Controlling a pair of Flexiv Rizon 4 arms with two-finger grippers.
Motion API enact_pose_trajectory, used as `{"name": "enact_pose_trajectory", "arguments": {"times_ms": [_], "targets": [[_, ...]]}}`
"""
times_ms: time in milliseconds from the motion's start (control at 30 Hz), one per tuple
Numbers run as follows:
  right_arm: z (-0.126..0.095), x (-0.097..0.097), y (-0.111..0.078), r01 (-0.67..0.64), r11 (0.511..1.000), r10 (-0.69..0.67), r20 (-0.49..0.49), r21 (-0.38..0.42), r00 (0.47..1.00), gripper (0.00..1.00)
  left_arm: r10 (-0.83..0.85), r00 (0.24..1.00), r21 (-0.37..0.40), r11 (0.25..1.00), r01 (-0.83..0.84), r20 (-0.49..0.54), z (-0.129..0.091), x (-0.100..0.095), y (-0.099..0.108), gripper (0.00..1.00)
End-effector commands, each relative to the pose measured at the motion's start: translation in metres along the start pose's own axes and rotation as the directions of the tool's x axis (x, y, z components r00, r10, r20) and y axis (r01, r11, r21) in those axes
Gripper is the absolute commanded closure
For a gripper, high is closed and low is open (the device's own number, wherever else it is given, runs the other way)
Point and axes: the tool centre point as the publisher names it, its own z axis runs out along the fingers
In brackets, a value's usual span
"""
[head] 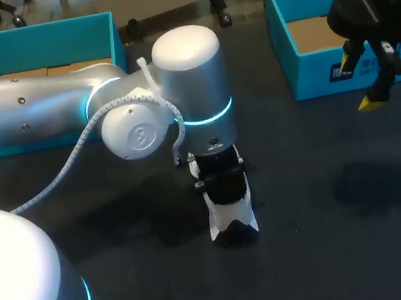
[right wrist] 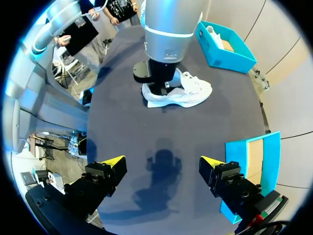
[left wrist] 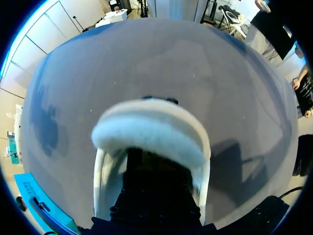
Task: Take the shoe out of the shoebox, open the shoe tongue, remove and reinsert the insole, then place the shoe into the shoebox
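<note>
A white shoe with black parts point(head: 233, 220) lies on the dark table at the middle, heel toward the near edge. My left arm reaches in over it, and my left gripper point(head: 223, 181) points straight down into the shoe's opening, its fingertips hidden inside. In the left wrist view the shoe's white padded collar point(left wrist: 151, 132) curves close ahead of the dark gripper body point(left wrist: 154, 200). My right gripper point(head: 363, 83) hangs open and empty above the table at the right. From it the shoe point(right wrist: 183, 90) shows well ahead of the right gripper point(right wrist: 161, 161).
A teal shoebox point(head: 35, 35) stands at the back left behind my left arm. A second teal shoebox point(head: 326, 71), with brown card inside, stands at the back right beside my right gripper; it also shows as the near shoebox point(right wrist: 239, 147).
</note>
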Motion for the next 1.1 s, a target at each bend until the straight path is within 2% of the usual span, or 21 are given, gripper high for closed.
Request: {"name": "enact_pose_trajectory", "arguments": {"times_ms": [33,167,433,667,867,1100], "targets": [[0.001,-0.002,0.001,-0.001,1.0,0.001,-0.003,0.004,1.0,0.0,-0.001,1.0,-0.017,1.0,0.001,0.001,0.017,-0.003,0.014,1.0],[0.001,-0.002,0.001,-0.001,1.0,0.001,-0.003,0.004,1.0,0.0,0.008,1.0,-0.058,0.998,-0.008,0.007,0.018,-0.006,0.022,1.0],[0.001,-0.002,0.001,-0.001,1.0,0.001,-0.003,0.004,1.0,0.0,-0.004,1.0,-0.085,0.996,0.006,0.024,0.013,-0.007,0.038,1.0],[0.001,-0.002,0.001,-0.001,1.0,0.001,-0.003,0.004,1.0,0.0,0.011,0.998,-0.11,0.994,-0.005,0.059,0.003,-0.012,0.043,1.0],[0.001,-0.002,0.001,-0.001,1.0,0.001,-0.003,0.004,1.0,0.0,0.022,0.995,-0.09,0.996,-0.014,0.098,-0.017,-0.013,0.035,1.0],[0.001,-0.002,0.001,-0.001,1.0,0.001,-0.003,0.004,1.0,0.0,0.062,0.992,-0.023,0.998,-0.06,0.11,-0.03,-0.01,0.012,1.0]]}}
